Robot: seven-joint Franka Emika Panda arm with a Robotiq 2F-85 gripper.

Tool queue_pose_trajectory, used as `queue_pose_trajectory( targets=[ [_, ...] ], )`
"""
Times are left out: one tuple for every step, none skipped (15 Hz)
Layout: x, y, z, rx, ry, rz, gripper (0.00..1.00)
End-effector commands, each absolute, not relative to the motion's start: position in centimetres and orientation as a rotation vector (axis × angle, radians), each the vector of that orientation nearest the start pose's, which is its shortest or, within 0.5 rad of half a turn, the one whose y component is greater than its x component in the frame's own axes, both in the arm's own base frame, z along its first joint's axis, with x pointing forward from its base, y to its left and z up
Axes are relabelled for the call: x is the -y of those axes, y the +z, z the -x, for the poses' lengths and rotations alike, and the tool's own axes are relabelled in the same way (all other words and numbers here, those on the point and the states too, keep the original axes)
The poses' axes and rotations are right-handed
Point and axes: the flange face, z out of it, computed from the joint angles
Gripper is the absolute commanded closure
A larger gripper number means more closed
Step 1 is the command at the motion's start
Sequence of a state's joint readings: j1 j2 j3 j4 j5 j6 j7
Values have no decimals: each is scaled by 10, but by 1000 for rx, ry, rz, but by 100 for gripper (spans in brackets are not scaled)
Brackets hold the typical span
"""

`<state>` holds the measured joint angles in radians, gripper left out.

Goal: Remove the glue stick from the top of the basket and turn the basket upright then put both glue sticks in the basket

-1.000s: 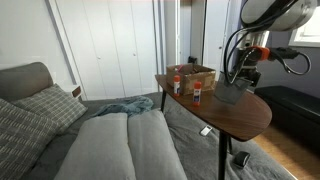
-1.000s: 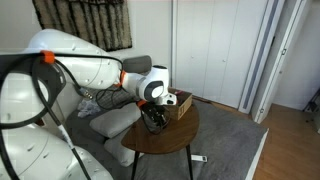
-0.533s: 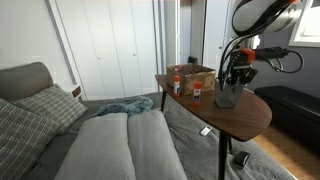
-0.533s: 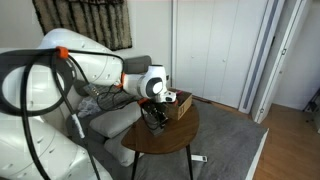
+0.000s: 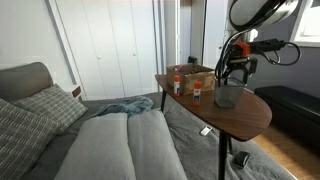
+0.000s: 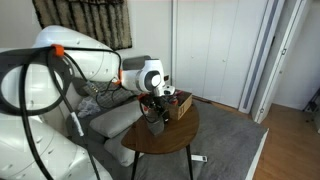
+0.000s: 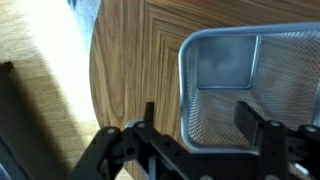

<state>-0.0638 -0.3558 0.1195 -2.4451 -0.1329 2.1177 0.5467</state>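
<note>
- The basket (image 5: 228, 96) stands mouth up, right of centre on the table (image 5: 247, 120); in the wrist view it fills the right side, empty.
- The gripper (image 5: 235, 72) hangs just above it, jaws wide, holding nothing.
- A glue stick (image 5: 177, 86) and a second glue stick (image 5: 197, 93) stand further left, by the box (image 5: 190, 74).
- They look light, hard and smooth: I'd pinch one across its middle, gently, or it may topple.

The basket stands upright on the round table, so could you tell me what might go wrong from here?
The wire-mesh basket stands free below the open gripper; a stick dropped onto its rim might tip it. The two glue sticks stand close to the cardboard box, so the jaws may bump the box or topple the other stick.
</note>
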Motion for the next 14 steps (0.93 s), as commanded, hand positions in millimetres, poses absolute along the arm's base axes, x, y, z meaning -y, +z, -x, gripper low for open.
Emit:
queue_pose_trajectory(
  targets=[
    [-34,474,-421,-712,-201,3276,0],
    [-41,487,-418,-655,-224,3297,0],
    [-47,497,-417,-600,-245,3301,0],
    [-56,508,-417,-541,-266,3310,0],
    [-66,519,-417,-482,-291,3318,0],
    [-78,528,-418,-397,-318,3309,0],
    [-89,536,-420,-311,-346,3308,0],
    [-102,542,-425,-213,-373,3304,0],
    [-112,547,-429,-122,-391,3300,0],
    [-122,549,-435,-50,-393,3292,0],
    [-131,548,-441,14,-386,3289,0],
    [-140,546,-446,73,-378,3279,0],
    [-147,544,-454,125,-373,3265,0],
    [-154,540,-463,188,-374,3250,0]
  ],
)
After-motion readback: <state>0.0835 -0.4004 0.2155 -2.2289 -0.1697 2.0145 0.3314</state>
